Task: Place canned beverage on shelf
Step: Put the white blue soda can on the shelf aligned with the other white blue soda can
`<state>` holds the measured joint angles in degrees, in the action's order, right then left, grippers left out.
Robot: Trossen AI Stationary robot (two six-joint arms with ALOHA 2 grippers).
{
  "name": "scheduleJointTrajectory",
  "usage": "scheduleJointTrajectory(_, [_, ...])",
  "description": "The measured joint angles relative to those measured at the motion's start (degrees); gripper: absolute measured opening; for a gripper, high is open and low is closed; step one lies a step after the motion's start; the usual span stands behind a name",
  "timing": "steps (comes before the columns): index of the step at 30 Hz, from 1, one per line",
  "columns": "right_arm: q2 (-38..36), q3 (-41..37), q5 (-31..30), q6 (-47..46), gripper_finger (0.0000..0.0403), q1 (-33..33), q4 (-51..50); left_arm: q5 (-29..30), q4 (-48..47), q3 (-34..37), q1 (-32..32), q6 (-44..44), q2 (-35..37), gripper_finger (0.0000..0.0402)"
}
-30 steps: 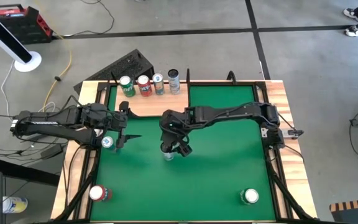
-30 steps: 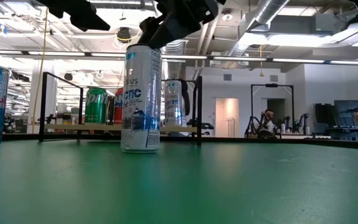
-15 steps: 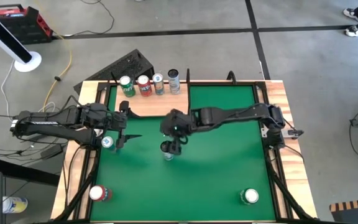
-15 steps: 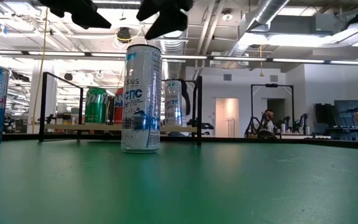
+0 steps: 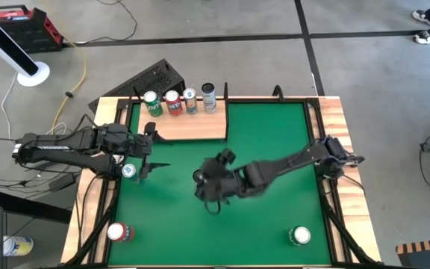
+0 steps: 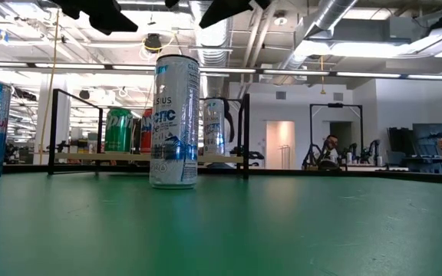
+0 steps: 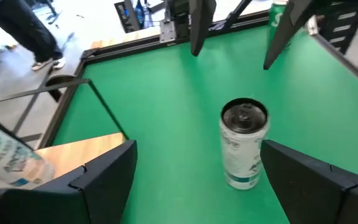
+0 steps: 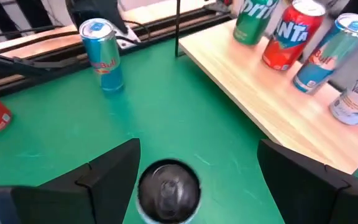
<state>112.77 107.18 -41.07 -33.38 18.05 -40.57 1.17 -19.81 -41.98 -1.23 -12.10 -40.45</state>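
Observation:
A tall white can [image 6: 175, 121] stands upright on the green table [image 5: 275, 134], near its middle. My right gripper [image 8: 197, 177] hovers open above it, so the can top [image 8: 169, 186] shows below and between the fingers, clear of them. In the low view only dark gripper parts [image 6: 232, 8] show, above the can. The pale wooden shelf [image 5: 192, 125] stands at the far left and bears several cans [image 5: 172, 102] along its far edge. My left gripper [image 7: 197, 186] waits open at the table's left, pointing at the white can [image 7: 243, 144].
A blue can [image 5: 129, 171] stands close to my left gripper. A red can [image 5: 116, 232] is at the near left corner and a green-and-white can [image 5: 300, 236] at the near right. Black shelf posts [image 6: 245, 136] rise behind the white can.
My right gripper has risen off the white can's top and rolled about its own axis, staying open. The can stands where it was.

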Motion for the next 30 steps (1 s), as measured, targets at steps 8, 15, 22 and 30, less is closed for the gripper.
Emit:
scheduleJointTrajectory(8, [0.04, -9.97, -13.51, 1.6, 0.0346, 5.36, 14.31, -1.0, -0.28, 0.0, 0.02, 2.6, 0.0, 0.0327])
scheduleJointTrajectory(15, [0.09, -21.51, -17.69, 1.92, 0.0346, 6.88, 34.17, -1.05, -0.28, 0.0, 0.02, 3.13, -0.02, 0.0327])
scheduleJointTrajectory(22, [0.09, -27.75, -20.63, 5.95, 0.0346, 6.57, 44.65, -1.13, -0.54, 0.0, 0.02, 3.14, -0.01, 0.0327])
scheduleJointTrajectory(30, [2.0, -30.31, -19.46, 8.68, 0.0346, 6.24, 51.46, -1.11, -0.44, 0.0, 0.01, 2.38, -0.02, 0.0327])
